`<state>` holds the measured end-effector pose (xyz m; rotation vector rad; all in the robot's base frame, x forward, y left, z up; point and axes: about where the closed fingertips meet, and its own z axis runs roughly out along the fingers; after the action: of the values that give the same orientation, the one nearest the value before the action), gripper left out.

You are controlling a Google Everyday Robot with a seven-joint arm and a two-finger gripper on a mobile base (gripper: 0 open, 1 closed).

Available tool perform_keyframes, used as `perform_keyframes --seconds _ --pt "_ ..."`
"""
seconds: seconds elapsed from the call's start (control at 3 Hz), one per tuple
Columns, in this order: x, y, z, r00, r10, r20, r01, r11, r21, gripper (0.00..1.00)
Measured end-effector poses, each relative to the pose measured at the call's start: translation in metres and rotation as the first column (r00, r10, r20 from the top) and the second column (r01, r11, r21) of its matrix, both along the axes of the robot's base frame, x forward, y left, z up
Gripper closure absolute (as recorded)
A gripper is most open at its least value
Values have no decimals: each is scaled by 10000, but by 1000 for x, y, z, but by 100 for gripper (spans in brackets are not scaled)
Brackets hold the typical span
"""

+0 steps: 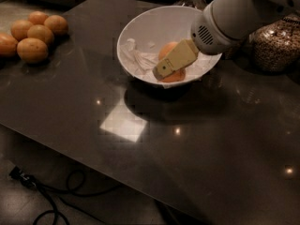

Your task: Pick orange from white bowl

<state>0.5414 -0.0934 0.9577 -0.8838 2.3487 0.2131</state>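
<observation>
**Two oranges in the white bowl, gripper moving in over them**

The white bowl [154, 25] sits upper centre of the frame. The front orange [177, 77] lies by its near wall, a second orange [166, 50] sits just behind, and some crumpled white paper [138, 60] fills the left side. The tan gripper [171, 63] reaches in from the upper right on a fat white arm [234, 13] and lies across both oranges, covering most of them. Honestly can't tell if it's spread or closed. The table [211, 149] is dark and glossy, with a pale square of glare [122, 123] in front of the bowl. A glass jar of grains [276, 43] stands at the right edge, and a loose pile of oranges [35, 34] sits upper left. A black cable [47, 196] runs across the floor lower left.
</observation>
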Motion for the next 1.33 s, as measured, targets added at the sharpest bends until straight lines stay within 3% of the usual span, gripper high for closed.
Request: perform_keyframes --seconds 0.33,0.67,1.0,1.33 --pt "24 16 -5 9967 -720 362 724 9973 -87 0" --pt "38 23 -9 9946 -884 547 893 9959 -153 0" --pt "46 26 -13 9927 -962 722 978 9950 -180 19" --pt "53 27 -18 9914 -1011 833 1029 9945 -183 31"
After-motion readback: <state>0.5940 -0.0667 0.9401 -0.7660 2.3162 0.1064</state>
